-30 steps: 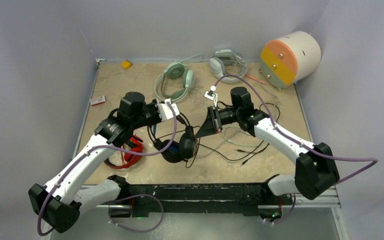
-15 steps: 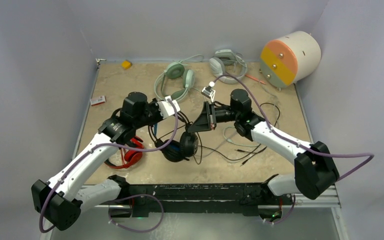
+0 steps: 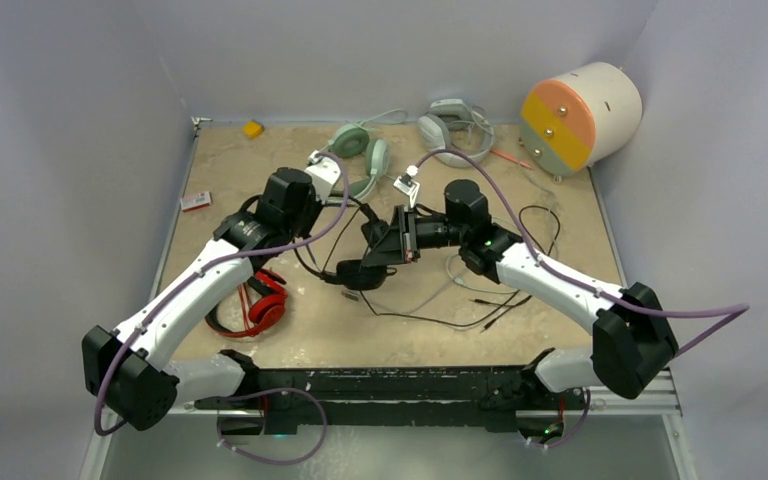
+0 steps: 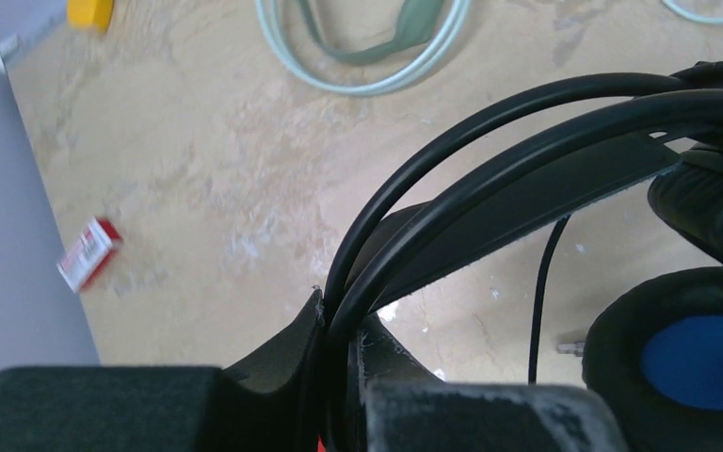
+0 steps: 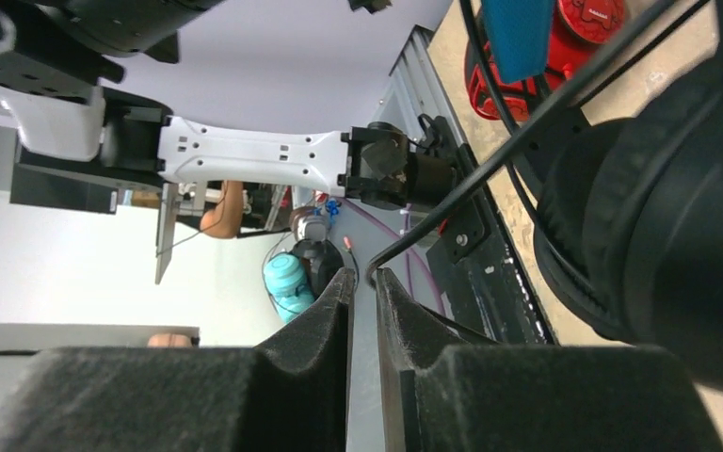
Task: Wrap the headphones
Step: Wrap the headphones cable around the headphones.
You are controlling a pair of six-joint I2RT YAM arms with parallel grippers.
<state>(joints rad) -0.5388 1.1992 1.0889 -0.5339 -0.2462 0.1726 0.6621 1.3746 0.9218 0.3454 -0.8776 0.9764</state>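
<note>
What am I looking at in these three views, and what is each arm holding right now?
This is a left arm and a right arm, bolted at the near edge of a table, each ending in a two-finger tool. The wide picture looks down from above and behind; the other two come from wrist cameras. On the table lie a red-and-black headset, a mint-green headset, a grey-white headset and loose cables. The left tool is clamped on the headband of the black headset. The right tool has its jaws nearly together at a thin black cable; whether it grips it, I cannot tell.
</note>
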